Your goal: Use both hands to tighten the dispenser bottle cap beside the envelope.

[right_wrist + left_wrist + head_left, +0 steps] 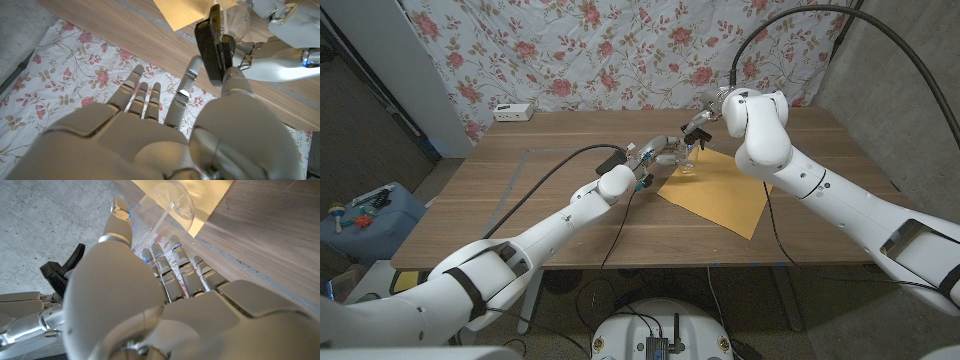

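While the clear bottle (686, 160) stands upright at the far-left edge of the yellow envelope (716, 192), its long axis vertical and its black pump cap (214, 44) on top, I have both hands meeting at it. My left hand (652, 155) comes in from the left and wraps its fingers (170, 265) around the clear body. My right hand (701, 122) sits above and slightly behind, thumb and a finger pinching the cap, the other fingers spread. The right hand is the one on the cap, so I judge the twist is about the vertical axis, left hand bracing.
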Controlling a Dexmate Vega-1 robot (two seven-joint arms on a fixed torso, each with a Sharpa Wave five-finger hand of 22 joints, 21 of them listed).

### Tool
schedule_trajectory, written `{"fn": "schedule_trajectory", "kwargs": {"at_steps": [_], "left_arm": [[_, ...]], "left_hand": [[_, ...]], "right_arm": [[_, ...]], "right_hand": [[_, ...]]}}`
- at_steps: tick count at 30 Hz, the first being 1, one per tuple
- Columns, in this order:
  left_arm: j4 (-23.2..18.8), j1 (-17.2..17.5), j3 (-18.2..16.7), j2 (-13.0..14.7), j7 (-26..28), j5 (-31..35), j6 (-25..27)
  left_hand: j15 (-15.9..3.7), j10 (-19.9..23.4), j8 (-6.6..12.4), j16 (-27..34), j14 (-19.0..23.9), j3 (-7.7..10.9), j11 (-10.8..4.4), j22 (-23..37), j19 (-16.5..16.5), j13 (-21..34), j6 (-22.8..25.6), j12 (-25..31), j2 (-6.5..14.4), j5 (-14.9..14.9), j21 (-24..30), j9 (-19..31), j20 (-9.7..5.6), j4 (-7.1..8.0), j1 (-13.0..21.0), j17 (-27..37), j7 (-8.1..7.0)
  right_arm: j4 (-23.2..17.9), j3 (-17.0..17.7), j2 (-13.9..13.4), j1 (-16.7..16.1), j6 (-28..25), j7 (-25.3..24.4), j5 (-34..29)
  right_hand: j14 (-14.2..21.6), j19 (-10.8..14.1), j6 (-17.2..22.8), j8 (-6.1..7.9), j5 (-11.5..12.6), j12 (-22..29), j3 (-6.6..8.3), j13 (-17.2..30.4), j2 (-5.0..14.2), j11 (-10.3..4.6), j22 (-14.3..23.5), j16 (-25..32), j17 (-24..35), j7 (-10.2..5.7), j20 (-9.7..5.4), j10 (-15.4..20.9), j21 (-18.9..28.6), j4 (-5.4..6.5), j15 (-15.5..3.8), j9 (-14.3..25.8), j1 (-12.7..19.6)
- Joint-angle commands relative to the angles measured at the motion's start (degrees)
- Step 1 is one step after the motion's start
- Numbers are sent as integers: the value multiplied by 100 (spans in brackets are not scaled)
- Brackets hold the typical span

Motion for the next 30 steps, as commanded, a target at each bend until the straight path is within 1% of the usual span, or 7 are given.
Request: {"fn": "schedule_trajectory", "kwargs": {"at_steps": [1,7,9,10,14,22,30], "left_arm": [[-52,38,-25,40,11,-9,34],[-31,31,-33,44,1,-17,18],[-16,22,-30,42,-9,-18,12],[-5,19,-31,39,-14,-23,5],[19,15,-33,35,-27,-33,-13],[-14,34,-46,67,-22,-33,-10],[-65,75,-63,89,0,-39,-14]], "left_hand": [[-435,485,40,30,57,567,-92,12,52,1402,908,41,727,45,-11,20,-224,516,-566,32,220],[-428,481,37,30,62,568,-91,13,52,1404,904,40,732,46,-11,20,-213,520,-572,31,228],[-438,477,40,30,63,570,-93,13,54,1405,912,39,727,46,-10,20,-216,515,-567,29,226],[-434,482,39,28,63,571,-86,13,51,1405,911,40,733,47,-11,20,-213,522,-574,28,230],[-443,472,39,28,61,572,-98,13,52,1407,913,37,732,47,-11,20,-212,519,-572,28,225],[-435,480,42,24,54,579,-96,13,49,1405,923,38,735,50,-12,20,-200,512,-561,27,229],[-431,488,40,28,55,586,-82,13,52,1401,921,38,737,52,-11,20,-189,501,-542,30,228]], "right_arm": [[197,82,301,-111,143,196,-549],[289,147,438,-174,254,165,-658],[313,167,478,-195,279,146,-698],[314,187,488,-208,306,133,-690],[382,223,577,-241,335,86,-741],[490,269,738,-319,324,-151,-838],[537,301,833,-353,334,-228,-857]], "right_hand": [[160,137,399,204,-7,46,-25,16,35,-22,16,40,8,34,-8,238,38,12,-38,73,-72],[320,292,880,363,-10,49,-35,11,90,-56,19,53,7,91,-65,456,50,31,-114,7,-135],[349,305,965,382,-11,58,-36,10,99,-63,19,54,5,87,-72,518,46,34,-127,-15,-145],[382,321,1021,382,-15,49,-38,9,111,-129,20,51,2,88,-66,562,38,36,-134,-49,-160],[440,388,1183,417,-12,47,-14,7,167,-123,21,53,0,87,-94,640,47,35,-169,-88,-151],[711,586,1703,538,-24,81,98,1,385,-142,24,80,-17,93,-169,1005,64,-1,-300,-169,-52],[886,642,1970,577,-40,92,207,-10,547,-154,24,85,-38,93,-193,1220,49,-51,-381,-217,66]]}}
